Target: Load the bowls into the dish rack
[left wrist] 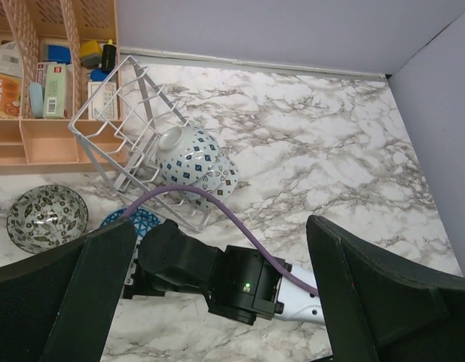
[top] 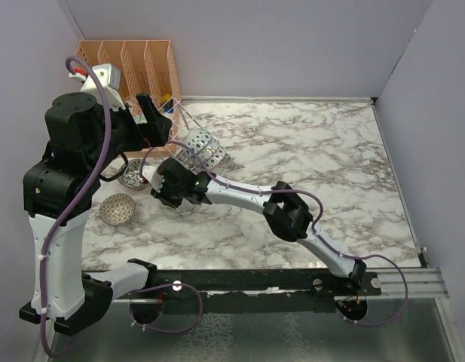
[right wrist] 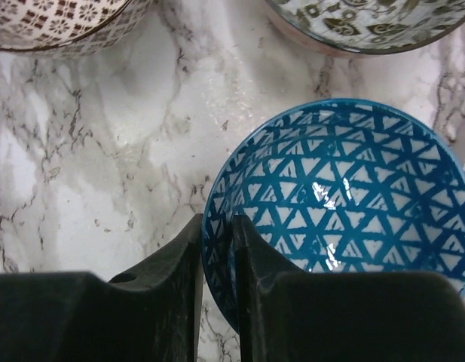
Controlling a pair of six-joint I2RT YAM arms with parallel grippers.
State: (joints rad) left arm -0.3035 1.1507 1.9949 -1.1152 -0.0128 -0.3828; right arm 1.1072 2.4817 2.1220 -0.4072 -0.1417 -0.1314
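My right gripper (right wrist: 217, 235) is shut on the rim of a blue triangle-patterned bowl (right wrist: 345, 204), one finger inside and one outside. The bowl sits low over the marble. In the top view this gripper (top: 161, 188) covers the bowl. The wire dish rack (left wrist: 123, 124) stands tilted by the orange organiser and holds white bowls with blue diamonds (left wrist: 196, 164). A grey-patterned bowl (left wrist: 47, 217) and a tan bowl (top: 117, 209) lie left of it. My left gripper (top: 151, 115) hangs open and empty above the rack, its fingers (left wrist: 62, 302) spread wide.
An orange organiser (top: 134, 60) with tall dividers and small items stands at the back left, touching the rack. A red-brown patterned bowl (right wrist: 59, 23) lies just beyond the blue one. Walls close in the back and both sides.
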